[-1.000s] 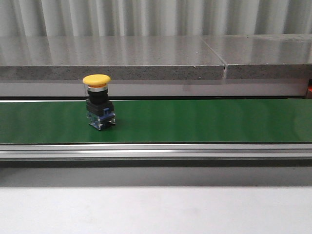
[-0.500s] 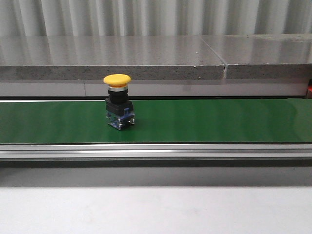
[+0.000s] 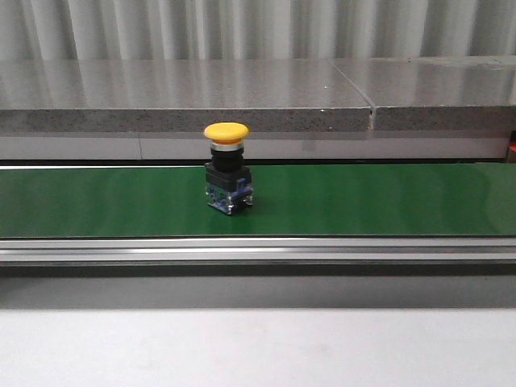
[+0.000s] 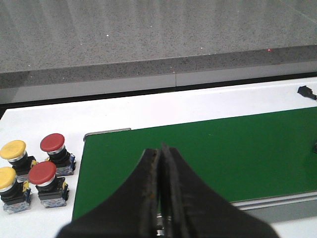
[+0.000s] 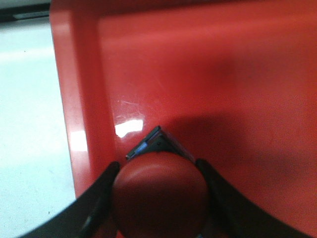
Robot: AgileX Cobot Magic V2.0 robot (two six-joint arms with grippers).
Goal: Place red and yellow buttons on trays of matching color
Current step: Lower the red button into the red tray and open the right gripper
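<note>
The red tray [image 5: 208, 64] runs off the right wrist picture on three sides. The red button [image 5: 159, 196] hides its own body apart from one corner, and its cap is cut off below. In the left wrist picture a small dark thing [image 4: 307, 92] is too small to tell

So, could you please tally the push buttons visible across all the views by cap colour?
Yellow buttons: 3, one on the green belt and two beside it.
Red buttons: 3, two beside the belt and one in the right hand over the red tray.
Total: 6
</note>
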